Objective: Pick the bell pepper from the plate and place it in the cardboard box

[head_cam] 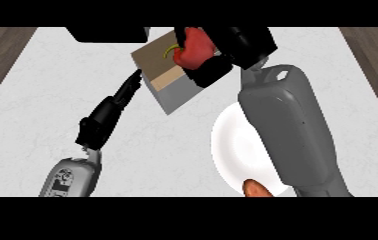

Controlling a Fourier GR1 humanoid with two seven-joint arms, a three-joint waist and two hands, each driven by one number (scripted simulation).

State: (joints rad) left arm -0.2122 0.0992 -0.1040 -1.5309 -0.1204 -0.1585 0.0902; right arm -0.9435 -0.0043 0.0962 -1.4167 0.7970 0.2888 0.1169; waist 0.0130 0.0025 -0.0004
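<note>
The glossy red bell pepper with a green stem (190, 49) sits high in the curled black right hand (221, 54), over the tilted brown cardboard box with a grey wall (166, 76) and well apart from the round white plate (229, 144) it came from. It looks light, hollow, stiff-walled and smooth enough to slip, so I judge its broad body a better hold than the thin stem; the left hand (111, 114) lies with straight fingers, touching the box's near edge
</note>
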